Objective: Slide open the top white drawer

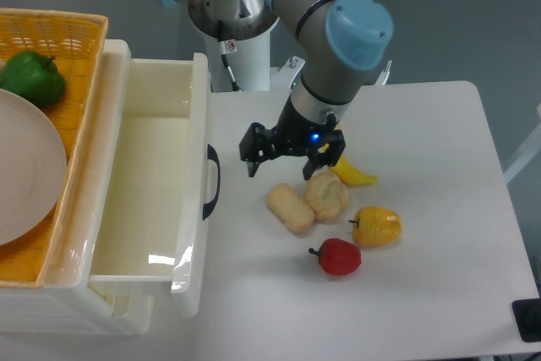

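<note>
The top white drawer [199,116] stands pulled far out of the cabinet, and its deep tray shows nothing inside. Its curved black handle [211,182] is free on the front panel. My gripper [289,156] hangs over the table to the right of the handle, well apart from it. The fingers [253,151] are spread, so it is open with nothing held. Below the open tray, only a corner of the lower drawer [118,314] shows.
Two bread rolls [290,209], a banana [348,172], a yellow pepper [377,226] and a red pepper [340,256] lie just right of and below the gripper. On the cabinet sits an orange basket [59,31] with a green pepper [31,78] and a plate [25,166].
</note>
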`<state>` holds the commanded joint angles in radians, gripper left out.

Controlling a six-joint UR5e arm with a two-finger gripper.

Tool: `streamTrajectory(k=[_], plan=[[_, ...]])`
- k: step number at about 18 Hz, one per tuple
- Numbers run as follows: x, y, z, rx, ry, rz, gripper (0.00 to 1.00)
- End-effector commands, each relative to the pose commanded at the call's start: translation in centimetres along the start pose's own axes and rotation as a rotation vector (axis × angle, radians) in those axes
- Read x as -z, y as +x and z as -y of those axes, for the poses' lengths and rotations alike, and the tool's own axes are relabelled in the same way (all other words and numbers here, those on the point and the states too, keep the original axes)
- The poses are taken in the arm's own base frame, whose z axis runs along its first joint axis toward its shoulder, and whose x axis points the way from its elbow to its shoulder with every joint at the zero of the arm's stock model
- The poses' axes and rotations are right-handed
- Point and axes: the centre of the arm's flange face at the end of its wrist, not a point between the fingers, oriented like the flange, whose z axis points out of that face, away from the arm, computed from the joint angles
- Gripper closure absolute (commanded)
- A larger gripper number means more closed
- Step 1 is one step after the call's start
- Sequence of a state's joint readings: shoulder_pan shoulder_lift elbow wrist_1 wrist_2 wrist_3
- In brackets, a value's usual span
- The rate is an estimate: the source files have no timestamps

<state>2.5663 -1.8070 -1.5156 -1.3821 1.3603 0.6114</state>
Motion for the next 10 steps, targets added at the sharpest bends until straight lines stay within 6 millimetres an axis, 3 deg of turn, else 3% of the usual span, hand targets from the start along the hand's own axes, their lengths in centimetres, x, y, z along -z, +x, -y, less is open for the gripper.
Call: streamTrajectory(k=[3, 10], plan=[[0.1, -0.9, -0.5, -0.132, -0.042, 0.051, 0.0], [0.4, -3.3, -1.4, -0.112, -0.029, 0.091, 0.0]])
